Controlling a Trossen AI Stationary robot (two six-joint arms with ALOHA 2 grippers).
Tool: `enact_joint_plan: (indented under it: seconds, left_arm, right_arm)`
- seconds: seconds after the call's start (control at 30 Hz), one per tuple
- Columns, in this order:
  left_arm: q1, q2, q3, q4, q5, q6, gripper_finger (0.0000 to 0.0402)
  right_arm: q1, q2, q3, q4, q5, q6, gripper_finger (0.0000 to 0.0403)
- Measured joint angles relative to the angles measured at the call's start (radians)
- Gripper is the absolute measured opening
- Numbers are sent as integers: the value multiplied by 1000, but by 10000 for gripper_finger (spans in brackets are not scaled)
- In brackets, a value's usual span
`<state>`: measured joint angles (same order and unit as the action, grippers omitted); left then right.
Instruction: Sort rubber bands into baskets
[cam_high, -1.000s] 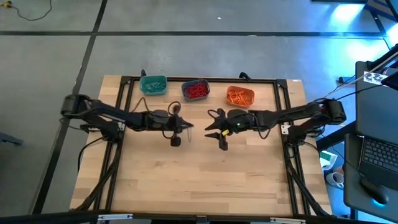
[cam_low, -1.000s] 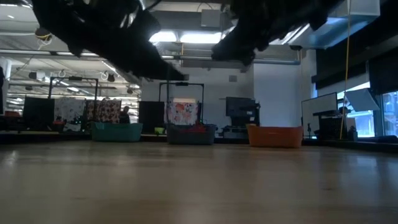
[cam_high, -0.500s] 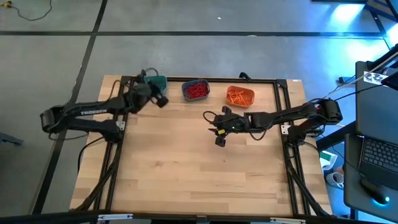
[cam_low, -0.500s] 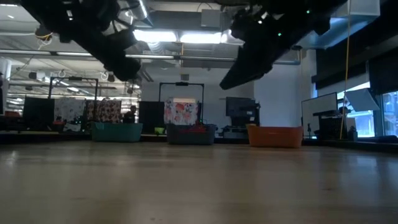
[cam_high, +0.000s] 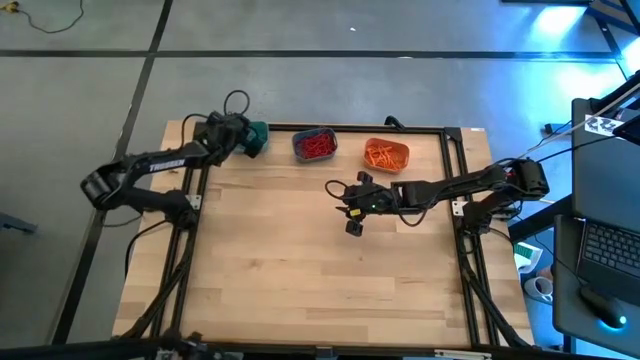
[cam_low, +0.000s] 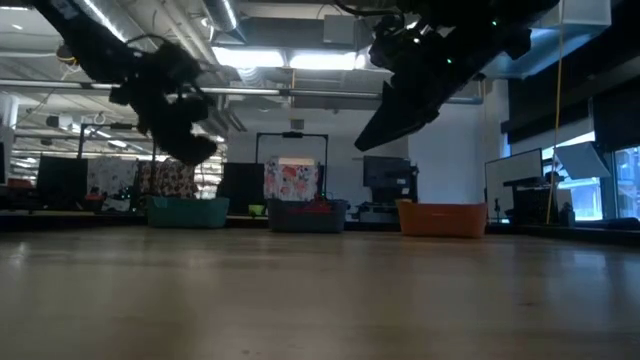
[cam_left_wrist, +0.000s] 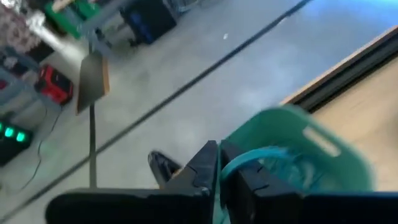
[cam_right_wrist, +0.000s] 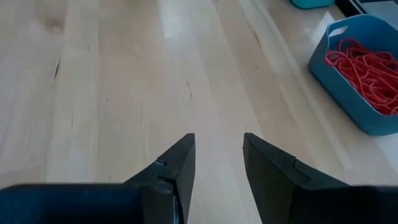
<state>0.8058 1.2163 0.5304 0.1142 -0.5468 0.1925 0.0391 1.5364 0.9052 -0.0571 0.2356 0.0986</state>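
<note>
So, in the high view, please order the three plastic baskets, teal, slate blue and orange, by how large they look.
1. Orange plastic basket and slate blue plastic basket: alike, no ranking.
2. Teal plastic basket: looks smallest, but the left arm covers most of it, so unsure.

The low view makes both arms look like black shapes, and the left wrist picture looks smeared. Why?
Low view: bright ceiling lights behind leave the arms as silhouettes. Left wrist view: the teal basket and floor are streaked, likely motion blur. Right wrist view: sharp, the red rubber bands crisp in the slate blue basket.

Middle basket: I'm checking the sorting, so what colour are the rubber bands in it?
Red rubber bands fill the slate-blue basket, clearest in the right wrist view.
</note>
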Motion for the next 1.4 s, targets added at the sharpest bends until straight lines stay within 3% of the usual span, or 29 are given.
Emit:
enact_joint_plan:
  seconds: [0.17, 0.33, 0.53, 0.77, 1.0, 1.17, 1.3, 1.4]
  left_arm:
    - [29, 66, 1, -50, -1, -64, 66]
    - [17, 58, 64, -306, 8, -148, 117]
    - [-27, 32, 161, -541, 7, -229, 136]
    - [-6, 21, 172, -450, 6, -203, 132]
    - [38, 24, 172, -533, 173, -225, 152]
    - [-15, 11, 171, -659, 187, -244, 156]
    - [-84, -23, 171, -625, 190, -228, 153]
    - [-150, -76, 144, -535, 269, -174, 151]
  right_arm:
    - [0, 0, 0, -1, 0, 0, 136]
    - [0, 0, 0, 0, 0, 0, 136]
    - [0, 0, 0, 2, 0, 0, 136]
    - [0, 0, 0, 2, 0, 0, 136]
    - [0, 0, 0, 2, 0, 0, 136]
    - [0, 0, 0, 2, 0, 0, 136]
    - [0, 0, 0, 3, 0, 0, 136]
    - [0, 0, 0, 3, 0, 0, 135]
